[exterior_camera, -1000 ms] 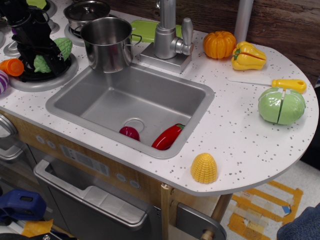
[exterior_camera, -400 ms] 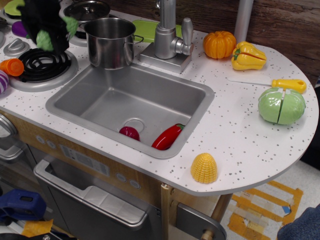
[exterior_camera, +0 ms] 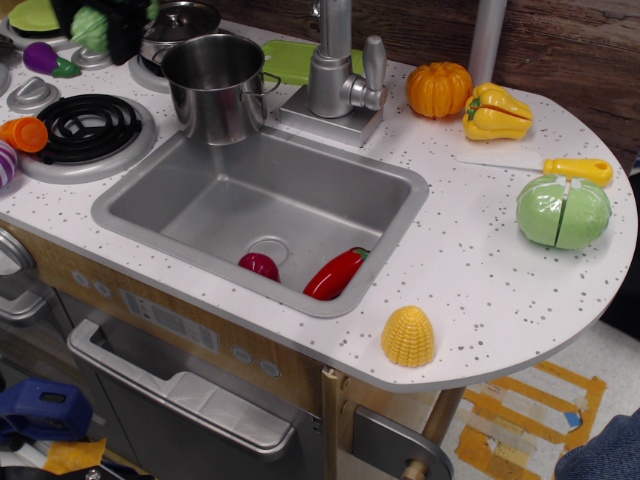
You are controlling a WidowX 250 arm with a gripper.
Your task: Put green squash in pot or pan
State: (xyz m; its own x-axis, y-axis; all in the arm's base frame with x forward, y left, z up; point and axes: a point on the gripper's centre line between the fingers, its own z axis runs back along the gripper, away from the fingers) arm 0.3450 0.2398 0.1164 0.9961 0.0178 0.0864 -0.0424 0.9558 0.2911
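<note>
Now fingers (exterior_camera: 112, 22) hold green squash (exterior_camera: 91, 27) beside pot (exterior_camera: 178, 22) rim.

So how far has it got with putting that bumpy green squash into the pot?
The pick-up looks done: the gripper has the green squash lifted off the black burner. Now it is held near the low steel pot at the back. Still left: moving over the pot and letting go.

My gripper (exterior_camera: 112, 22) shows only at the far left corner, cut off by the top edge. What can be seen of me is matte black throughout: blocky, squared housing with a straight vertical side. My fingers merge into that dark mass; screws, cables and markings cannot be made out.
</note>
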